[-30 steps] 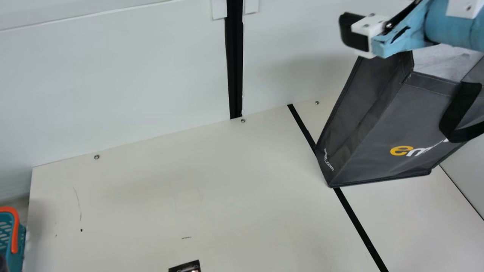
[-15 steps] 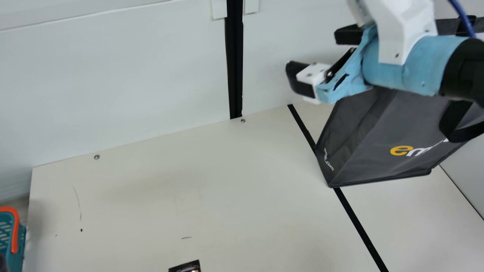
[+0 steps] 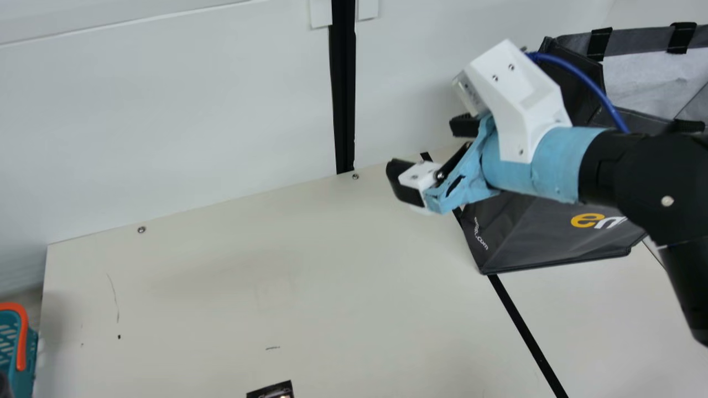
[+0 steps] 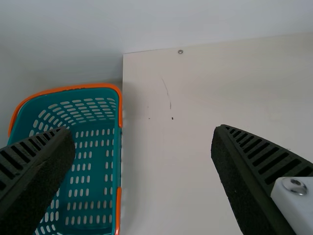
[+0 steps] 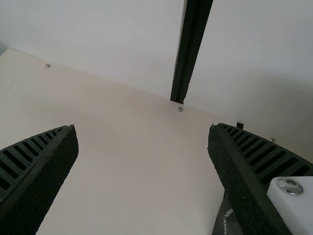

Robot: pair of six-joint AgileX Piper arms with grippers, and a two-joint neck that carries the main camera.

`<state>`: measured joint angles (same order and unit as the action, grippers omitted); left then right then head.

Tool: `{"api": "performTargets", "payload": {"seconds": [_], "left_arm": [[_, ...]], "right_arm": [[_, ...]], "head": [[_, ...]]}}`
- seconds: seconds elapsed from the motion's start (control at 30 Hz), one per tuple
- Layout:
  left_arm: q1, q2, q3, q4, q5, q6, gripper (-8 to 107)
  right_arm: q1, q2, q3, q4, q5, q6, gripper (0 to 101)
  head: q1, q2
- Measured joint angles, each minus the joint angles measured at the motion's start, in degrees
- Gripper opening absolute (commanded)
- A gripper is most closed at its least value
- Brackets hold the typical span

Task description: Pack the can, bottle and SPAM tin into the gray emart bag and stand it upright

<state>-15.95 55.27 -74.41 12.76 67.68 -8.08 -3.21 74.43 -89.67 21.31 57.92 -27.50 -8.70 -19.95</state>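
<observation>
In the main view my right gripper (image 3: pixel 428 152) hangs in front of the bag's left side, its fingers apart with nothing between them. The right wrist view has the same gripper (image 5: pixel 143 152) wide open, with a dark corner of the bag (image 5: pixel 229 221) beside one finger. The gray emart bag (image 3: pixel 520 243) stands on the table at the right, its mouth upward and partly behind my right arm. My left gripper (image 4: pixel 143 152) is open and holds nothing in the left wrist view, with the table behind it. I cannot make out the can, bottle or SPAM tin.
A teal basket with an orange rim (image 4: pixel 117 161) stands beyond the table's left edge. A small dark printed item (image 3: pixel 272 390) lies at the main view's bottom edge. A pale wall (image 3: pixel 166 110) with a black post (image 3: pixel 344 88) rises behind the table (image 3: pixel 276 276).
My right arm has come further into the main view, its gripper moving left and down past the bag's mouth. The bag has stayed in place.
</observation>
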Motion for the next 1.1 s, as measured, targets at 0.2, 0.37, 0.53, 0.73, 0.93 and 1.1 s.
{"api": "performTargets", "payload": {"seconds": [0.2, 0.37, 0.53, 0.73, 0.93, 1.1], "left_arm": [[0.0, 0.0, 0.0, 0.0, 0.0, 0.0, 90], [0.0, 0.0, 0.0, 0.0, 0.0, 0.0, 90], [0.0, 0.0, 0.0, 0.0, 0.0, 0.0, 90], [0.0, 0.0, 0.0, 0.0, 0.0, 0.0, 90], [0.0, 0.0, 0.0, 0.0, 0.0, 0.0, 90], [0.0, 0.0, 0.0, 0.0, 0.0, 0.0, 90]], "right_arm": [[1.8, -0.9, 5.2, -0.2, -1.6, 0.6, 95], [2.0, -0.9, 6.8, -0.3, -1.6, 0.7, 95], [2.0, -0.9, 6.8, -0.3, -2.0, 0.7, 95], [2.0, -0.9, 6.8, -0.3, -2.1, 0.7, 95], [2.0, -0.9, 6.8, -0.3, -2.1, 0.7, 95], [2.0, -0.9, 6.8, -0.3, -2.1, 0.7, 95]], "head": [[0.1, 0.0], [0.0, 0.0], [0.0, 0.1], [0.0, 0.0], [0.0, 0.0], [0.0, 0.0]]}}
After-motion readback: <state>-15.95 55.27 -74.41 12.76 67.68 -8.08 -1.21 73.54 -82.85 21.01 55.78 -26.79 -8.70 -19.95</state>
